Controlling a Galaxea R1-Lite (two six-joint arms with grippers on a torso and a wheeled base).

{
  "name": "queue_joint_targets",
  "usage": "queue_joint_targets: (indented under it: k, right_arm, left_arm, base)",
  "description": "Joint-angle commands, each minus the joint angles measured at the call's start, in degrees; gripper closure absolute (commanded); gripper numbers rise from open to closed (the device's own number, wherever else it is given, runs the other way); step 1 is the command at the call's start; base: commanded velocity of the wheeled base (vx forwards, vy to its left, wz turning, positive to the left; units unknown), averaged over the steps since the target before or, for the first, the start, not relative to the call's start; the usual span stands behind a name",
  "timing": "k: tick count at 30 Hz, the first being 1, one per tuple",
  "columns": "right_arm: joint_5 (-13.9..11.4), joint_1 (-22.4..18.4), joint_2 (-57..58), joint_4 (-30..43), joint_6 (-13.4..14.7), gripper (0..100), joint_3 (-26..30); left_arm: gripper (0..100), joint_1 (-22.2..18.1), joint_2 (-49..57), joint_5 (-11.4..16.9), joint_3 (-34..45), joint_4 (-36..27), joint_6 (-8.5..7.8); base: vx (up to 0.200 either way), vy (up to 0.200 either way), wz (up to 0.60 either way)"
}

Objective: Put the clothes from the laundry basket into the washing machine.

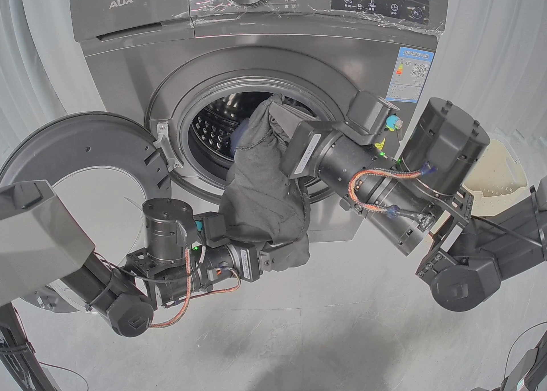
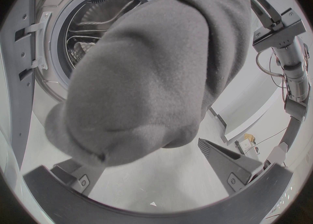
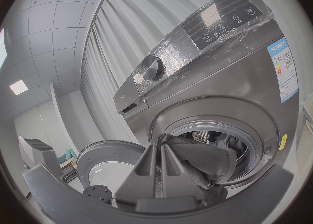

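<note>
Loading is under way: right jaws grip the garment [image 1: 259,198] at the drum [image 1: 219,121] mouth, left jaws stand open beneath, and next it needs pushing fully inside.

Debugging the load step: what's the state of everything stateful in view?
washing machine door: wide open
dark garment: held at the drum opening, lower part hanging outside
right gripper: fingers shut on the dark garment
left gripper: fingers open, at the garment's lower end
detergent drawer: shut
</note>
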State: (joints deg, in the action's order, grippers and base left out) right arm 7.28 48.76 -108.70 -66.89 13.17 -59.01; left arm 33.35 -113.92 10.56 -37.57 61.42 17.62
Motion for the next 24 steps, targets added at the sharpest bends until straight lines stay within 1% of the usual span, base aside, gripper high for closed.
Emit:
queue_joint_targets:
  k: [1, 2, 3, 4, 11, 12, 15, 19, 24]
  right_arm:
    - [0.0, 0.0, 0.2, -0.1, 0.0, 100, 0.0]
    - [0.0, 0.0, 0.2, -0.1, 0.0, 100, 0.0]
    - [0.0, 0.0, 0.2, 0.0, 0.0, 100, 0.0]
    - [0.0, 0.0, 0.2, -0.1, 0.0, 100, 0.0]
    - [0.0, 0.1, 0.1, -0.1, 0.0, 100, 0.0]
    - [0.0, 0.1, 0.1, -0.1, 0.0, 100, 0.0]
    - [0.0, 0.1, 0.1, -0.1, 0.0, 100, 0.0]
    - [0.0, 0.1, 0.1, -0.1, 0.0, 100, 0.2]
    - [-0.1, -0.6, -0.2, 0.1, 0.0, 100, 0.3]
  left_arm:
    - [0, -0.3, -1.5, -1.0, -3.0, 1.2, 1.46]
    - [0, -0.3, -1.6, -1.1, -3.2, 1.2, 1.63]
    - [0, -0.2, -1.6, -1.5, -4.0, 1.8, 2.34]
    - [0, -0.2, -1.5, -1.7, -4.3, 2.1, 2.6]
    - [0, 0.1, -0.8, -2.1, -3.7, 3.7, 2.6]
    - [100, 0.2, -0.7, -2.4, -3.7, 4.3, 2.42]
    - [100, 0.3, -0.8, -3.2, -3.4, 6.5, 2.34]
    - [100, 0.4, -0.5, -3.2, -2.9, 7.7, 2.34]
    - [100, 0.9, 2.6, -3.3, 1.0, 10.9, 2.07]
  base:
    - [0.0, 0.0, 0.0]
    - [0.0, 0.0, 0.0]
    - [0.0, 0.0, 0.0]
    - [0.0, 0.0, 0.0]
    - [0.0, 0.0, 0.0]
    - [0.0, 0.0, 0.0]
    - [0.0, 0.0, 0.0]
    - [0.0, 0.0, 0.0]
    - [0.0, 0.0, 0.0]
